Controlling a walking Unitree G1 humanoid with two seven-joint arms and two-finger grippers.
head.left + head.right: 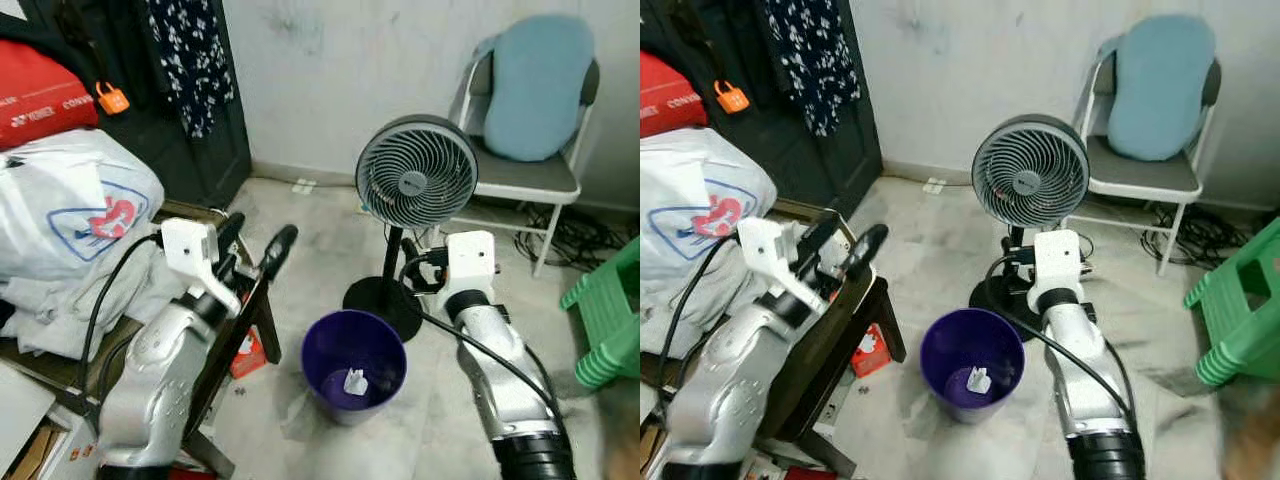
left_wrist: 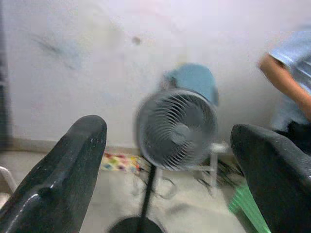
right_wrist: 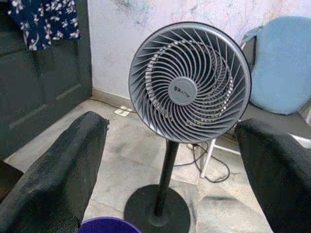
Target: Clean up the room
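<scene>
A purple waste bin [image 1: 354, 366] is seen standing upright on the pale floor [image 1: 300, 230], between the two raised silver arms and just in front of the round black base of a grey pedestal fan [image 1: 416, 182]. Inside the bin, a single small piece of white crumpled paper [image 1: 354, 381] is seen lying on the bottom; the rest of its interior is bare. The left gripper [image 1: 252, 246] is held above the edge of a low dark desk [image 1: 232, 340], its jaws spread wide and holding nothing. The right gripper [image 3: 170, 160] is raised toward the fan's pole, its jaws likewise spread wide with nothing between them. On the desk side, a white plastic bag [image 1: 75, 205] with a red and blue print is piled on crumpled cloth, with a red bag [image 1: 40, 95] behind it. A metal folding chair [image 1: 525, 175] carrying a pale blue cushion [image 1: 538, 85] is set against the wall, and a green plastic stool [image 1: 608, 315] stands at the robot's right. A person's arm [image 2: 284, 82] is seen, blurred, in the left wrist view.
</scene>
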